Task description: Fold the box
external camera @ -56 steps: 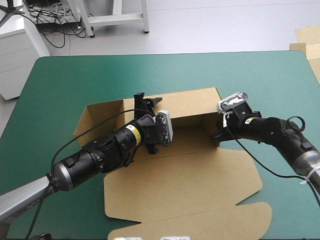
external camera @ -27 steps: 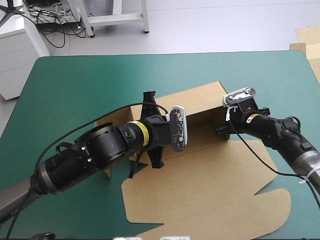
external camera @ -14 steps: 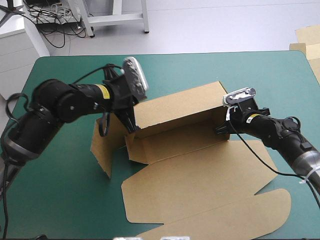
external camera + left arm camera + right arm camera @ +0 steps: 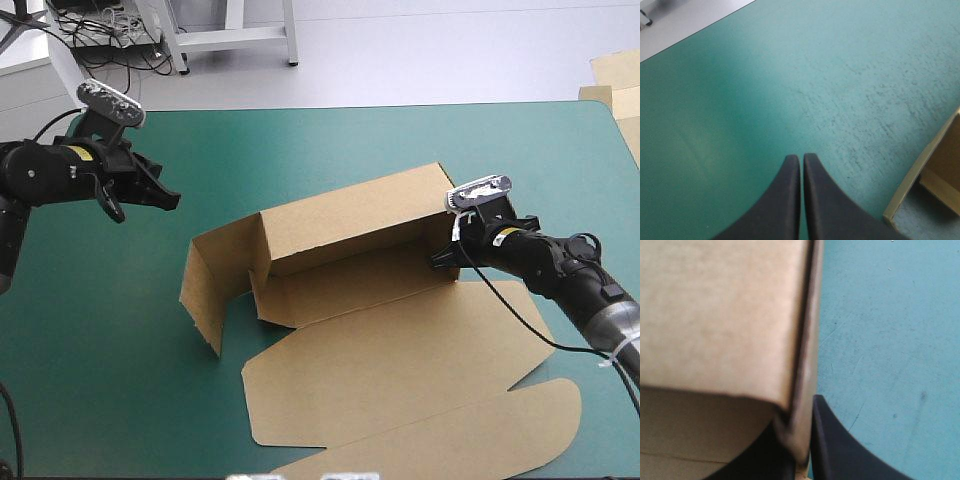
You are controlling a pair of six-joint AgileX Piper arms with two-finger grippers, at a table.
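While I monitor the rig remotely, I record the box (image 4: 340, 225) near the middle of the teal-green cover (image 4: 400, 140), partly set up. Its long back wall stands raised, a side flap at its left end stands upright, and the wide lid panel lies flat toward the near edge.

I find the right gripper (image 4: 441, 260) at the right end of the back wall, clamped on the box. In the right wrist view the box (image 4: 725, 315) has its board edge pinched between the black fingers (image 4: 840, 445), with the teal-green cover (image 4: 880, 315) just beside it.

I find the left gripper (image 4: 170, 200) well apart from the box, over the far left part of the table. In the left wrist view the left gripper (image 4: 801, 157) is clenched on nothing, its tips meeting in a pointed arch above the bare teal-green cover (image 4: 790, 75). A corner of the box (image 4: 940, 165) shows ahead of it and off to one side.
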